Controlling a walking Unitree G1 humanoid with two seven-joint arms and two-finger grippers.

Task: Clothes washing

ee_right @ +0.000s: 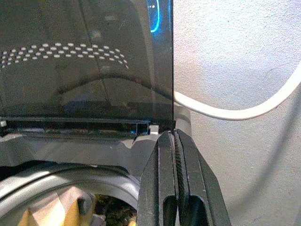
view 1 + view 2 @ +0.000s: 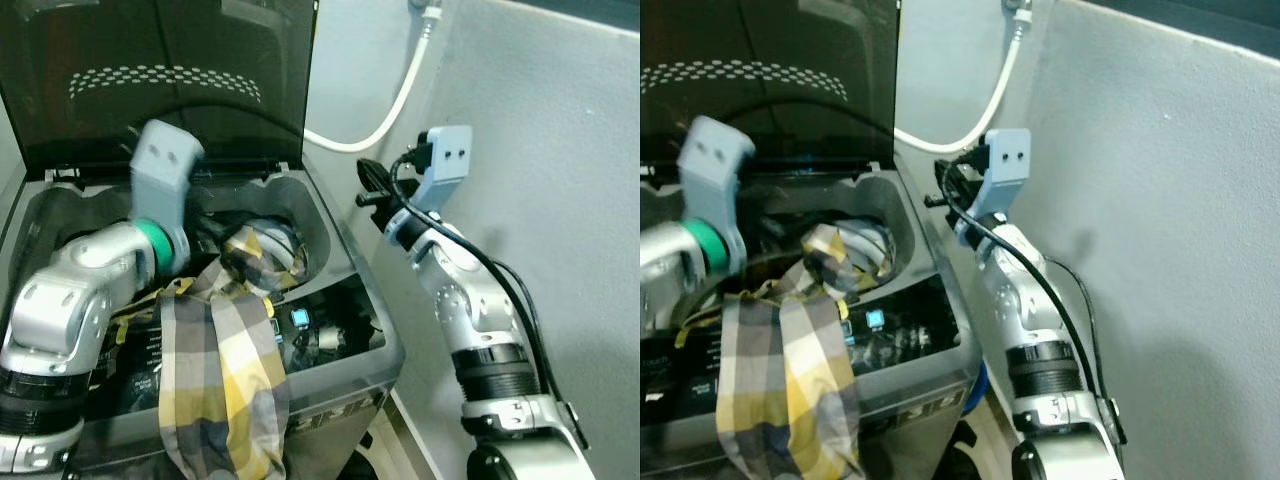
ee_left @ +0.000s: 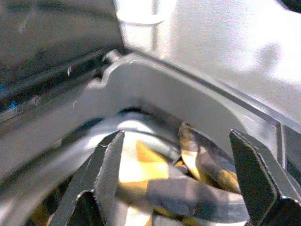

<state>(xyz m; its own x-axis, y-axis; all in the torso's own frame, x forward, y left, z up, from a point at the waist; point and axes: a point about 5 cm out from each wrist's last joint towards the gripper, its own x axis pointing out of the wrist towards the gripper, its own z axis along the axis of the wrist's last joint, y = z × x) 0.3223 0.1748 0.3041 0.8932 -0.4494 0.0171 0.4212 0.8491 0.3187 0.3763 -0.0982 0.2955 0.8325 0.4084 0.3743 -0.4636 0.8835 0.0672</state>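
We're looking down at a grey top-loading washing machine (image 2: 375, 345) with its dark tinted lid (image 2: 200, 70) standing up and open against the wall. A yellow, grey and white checked cloth (image 2: 225, 390) is half in and half out: one end is bunched up in the round drum opening (image 2: 290, 235), and the rest drapes over the front control panel (image 2: 320, 335) and hangs down the front of the machine.

Our left gripper (image 3: 176, 179) is down over the drum opening, right above the bunched end of the cloth. In the left wrist view its two black fingers (image 3: 106, 169) are spread wide apart, with the checked fabric lying between and under them, so it's not clamped on anything. We can't tell if the fingertips are touching the cloth.

Our right gripper (image 1: 175, 155) is up beside the machine's right rear corner, near the right edge of the lid. Its fingers are pressed flat together with nothing between them. A white hose (image 2: 395, 105) loops down the pale wall (image 2: 1160, 200) just behind it.
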